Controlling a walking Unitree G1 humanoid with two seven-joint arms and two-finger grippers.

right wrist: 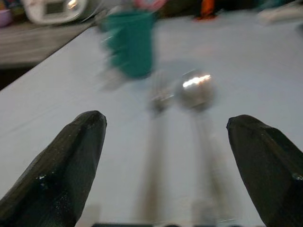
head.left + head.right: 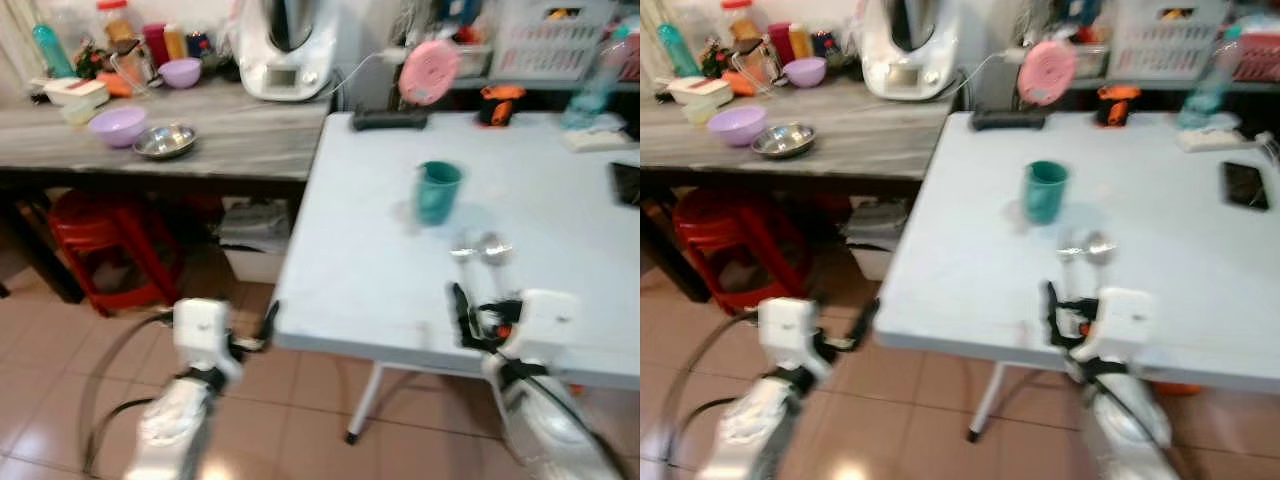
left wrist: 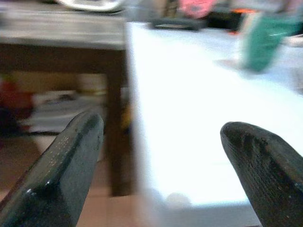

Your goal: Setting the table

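**Spoon and fork lie beside the green cup**

While both arms hang at the white tabletop's [image 2: 360, 270] near edge, the right gripper [image 1: 165, 156] rests over that edge with its fingers [image 1: 71, 156] spread wide apart, just short of the blurred spoon [image 1: 195, 90] and fork [image 1: 158, 101]. Both utensils lie just on the near side of the green cup [image 2: 437, 192]. Off the tabletop's left corner, the left gripper [image 3: 161, 165] hovers, its fingers likewise apart.
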